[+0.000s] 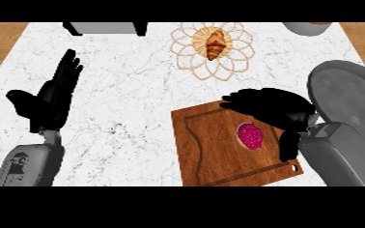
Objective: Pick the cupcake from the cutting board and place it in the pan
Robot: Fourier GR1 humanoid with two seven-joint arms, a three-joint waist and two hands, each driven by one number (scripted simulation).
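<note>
Counter (128,77): white marble look, grey veining, smooth. Cutting board (214,149): reddish-brown wood, visible grain, grooved border. Pan (339,89): dull grey metal, mottled. Trivet (210,53): pale woven wicker loops. Hands (50,96): matt black; forearms grey, faint sheen. Cupcake (249,135): rough pink top.

We see right hand (274,107) over right side of cutting board, beside cupcake, fingers extended, contact unclear. Pan (339,84) at right. Left hand (50,99) open, resting left.
</note>
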